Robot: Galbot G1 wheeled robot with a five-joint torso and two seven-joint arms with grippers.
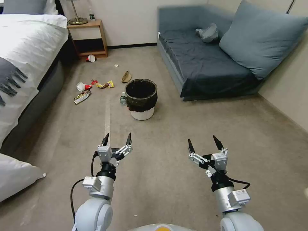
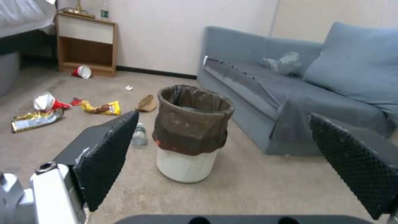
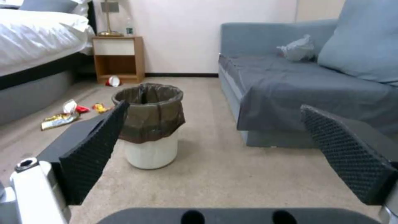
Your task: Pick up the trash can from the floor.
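The trash can [image 1: 141, 99] is a small round white bin with a black liner folded over its upper half. It stands upright on the beige carpet floor [image 1: 166, 173], ahead of me near the sofa's corner. It also shows in the left wrist view [image 2: 190, 133] and the right wrist view [image 3: 151, 124]. My left gripper [image 1: 116, 138] is held open above the carpet, short of the can and slightly left of it. Farther right, my right gripper [image 1: 205, 143] is open too, at the same distance. Neither touches the can.
A grey sofa [image 1: 205, 64] with a big cushion stands right of the can. A bed [image 1: 25, 64] runs along the left, with a wooden nightstand [image 1: 88, 38] behind. Wrappers, paper cups [image 1: 81, 86] and a plastic bottle [image 1: 123, 98] litter the carpet left of the can.
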